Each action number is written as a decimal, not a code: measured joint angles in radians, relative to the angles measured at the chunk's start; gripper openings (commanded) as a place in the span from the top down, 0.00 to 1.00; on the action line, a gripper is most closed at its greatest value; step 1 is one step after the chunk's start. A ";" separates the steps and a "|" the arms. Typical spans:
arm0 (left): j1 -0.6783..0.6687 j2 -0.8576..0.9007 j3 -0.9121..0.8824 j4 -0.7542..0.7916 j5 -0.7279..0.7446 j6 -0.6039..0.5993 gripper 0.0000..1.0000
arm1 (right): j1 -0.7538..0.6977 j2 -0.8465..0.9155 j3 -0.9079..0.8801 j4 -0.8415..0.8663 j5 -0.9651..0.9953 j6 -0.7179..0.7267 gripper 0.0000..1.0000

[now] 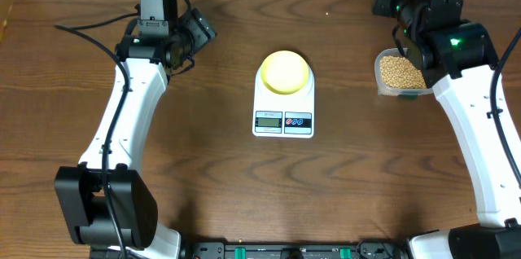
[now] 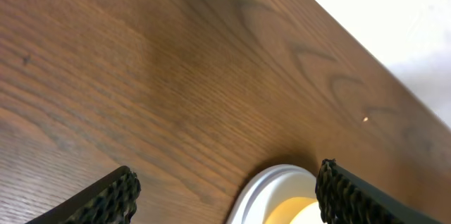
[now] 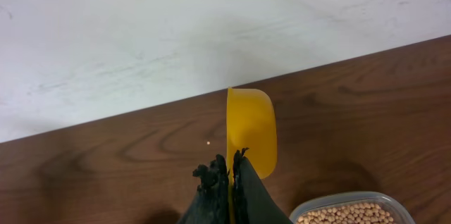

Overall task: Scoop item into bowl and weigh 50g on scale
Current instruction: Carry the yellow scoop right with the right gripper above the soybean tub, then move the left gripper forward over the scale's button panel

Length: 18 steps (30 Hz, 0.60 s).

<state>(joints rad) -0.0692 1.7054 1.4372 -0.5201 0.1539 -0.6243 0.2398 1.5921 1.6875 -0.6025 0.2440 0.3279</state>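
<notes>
On the brown wooden table (image 1: 220, 186), centre, sits the white scale (image 1: 283, 106). Its long axis runs from the far edge toward the robot, with the display end nearest the robot. The pale yellow bowl (image 1: 284, 72) stands on the scale's far end, and its interior shows plain yellow. To the right, well apart from the scale, a clear plastic tub (image 3: 352, 197) holds the tan beans (image 1: 399, 72) in quantity.

The yellow scoop (image 3: 250, 129) is at the far right of the table, beyond the tub and not touching it. Its cup points away from the wrist toward the far edge, and its handle is in line with the fingers. Its contents cannot be determined.

The right gripper (image 3: 231, 164) is clamped tight on the scoop's handle. The left gripper (image 2: 225, 192) has its jaws spread wide and grips nothing. It is over bare wood left of the scale, aimed toward the bowl.
</notes>
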 measured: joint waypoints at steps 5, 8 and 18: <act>0.000 0.000 0.000 -0.010 -0.003 0.096 0.02 | 0.000 0.000 0.000 0.002 0.000 0.000 0.98; 0.000 0.000 0.000 -0.014 -0.003 0.119 0.02 | 0.000 0.000 0.000 0.002 0.000 -0.003 0.98; 0.000 0.000 0.000 -0.051 0.060 0.234 0.02 | 0.000 0.000 0.000 0.002 0.000 -0.004 0.98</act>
<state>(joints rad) -0.0692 1.7050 1.4372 -0.5709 0.2138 -0.3904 0.2398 1.5921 1.6875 -0.6006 0.2443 0.3241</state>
